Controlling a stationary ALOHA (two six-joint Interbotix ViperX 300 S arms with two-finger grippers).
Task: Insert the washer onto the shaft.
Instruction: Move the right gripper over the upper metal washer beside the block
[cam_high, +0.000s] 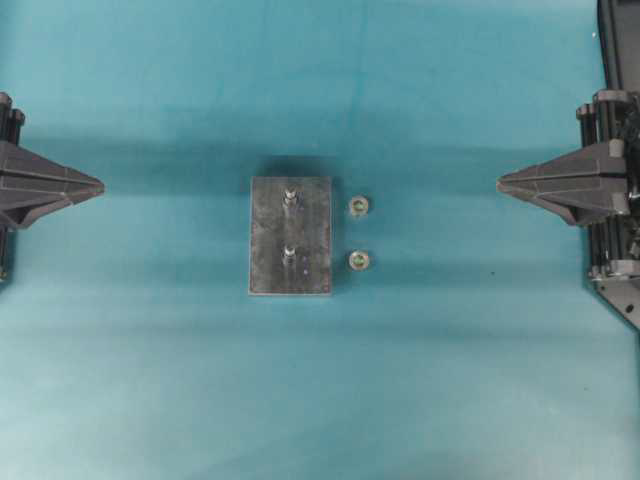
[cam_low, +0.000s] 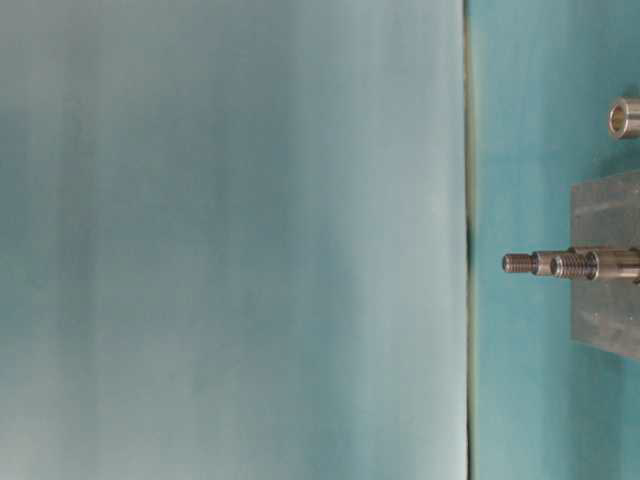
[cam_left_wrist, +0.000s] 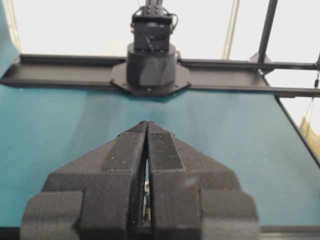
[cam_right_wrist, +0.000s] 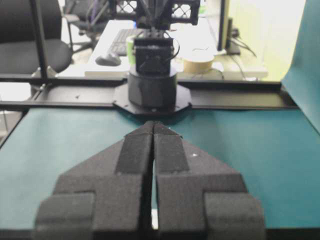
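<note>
Two shafts (cam_high: 289, 197) on one metal block (cam_high: 290, 236), two washers (cam_high: 359, 207) just right of it. Left pincer (cam_high: 100, 186) and right pincer (cam_high: 500, 183) both pressed together, holding nothing.

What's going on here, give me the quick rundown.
Nothing is being handled yet. The left claw and right claw sit shut and empty at opposite sides of the table, well away from the parts. In the middle is a metal block with two upright shafts, the far shaft and the near shaft. Two washers lie loose beside the block, the far washer and the near washer. Neither is on a shaft.
</note>
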